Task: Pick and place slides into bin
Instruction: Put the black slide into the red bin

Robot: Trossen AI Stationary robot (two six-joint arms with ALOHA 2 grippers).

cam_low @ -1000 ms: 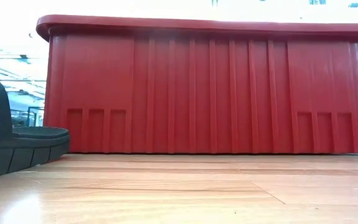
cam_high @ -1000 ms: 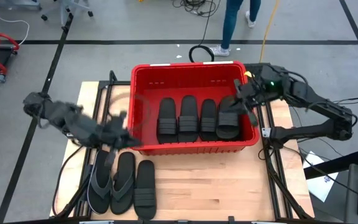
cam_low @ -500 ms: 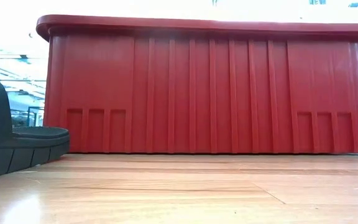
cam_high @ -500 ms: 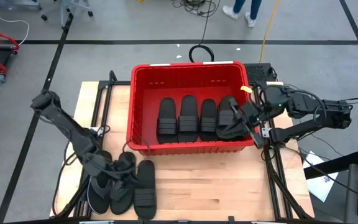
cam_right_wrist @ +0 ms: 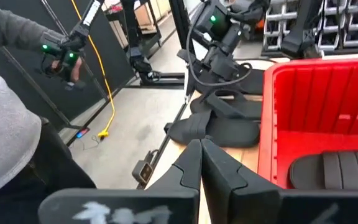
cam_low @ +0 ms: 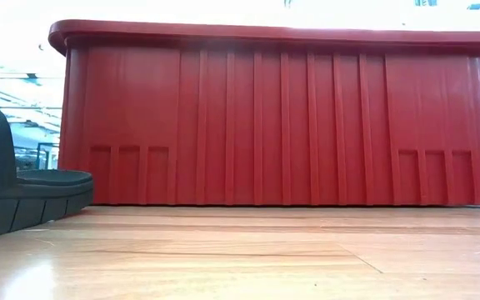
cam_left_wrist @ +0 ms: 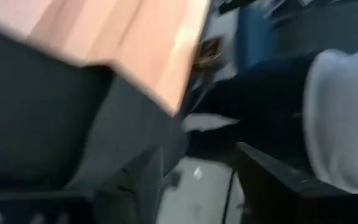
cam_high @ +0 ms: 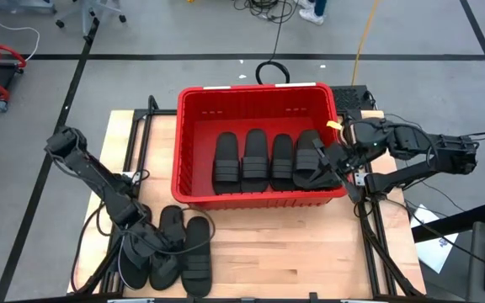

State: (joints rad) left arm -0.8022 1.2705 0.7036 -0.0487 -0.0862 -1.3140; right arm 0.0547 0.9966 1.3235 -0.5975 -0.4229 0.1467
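On the wooden counter [cam_high: 293,244] sits the red bin [cam_high: 194,151] — left tool [cam_high: 160,247] parted over the slides [cam_high: 194,257], right tool [cam_right_wrist: 201,163] shut, empty.

Robotics lab: concrete floor [cam_high: 183,34], trailing cables [cam_high: 360,42].

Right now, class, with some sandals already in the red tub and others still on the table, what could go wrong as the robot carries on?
1. The left claw is still above three closely packed sandals near the table's front edge; it may snag two or push one off.
2. The sandal at the right end of the bin leans against the wall, crowding later drops.
3. The right claw, shut, hangs by the bin's right rim and might knock it.
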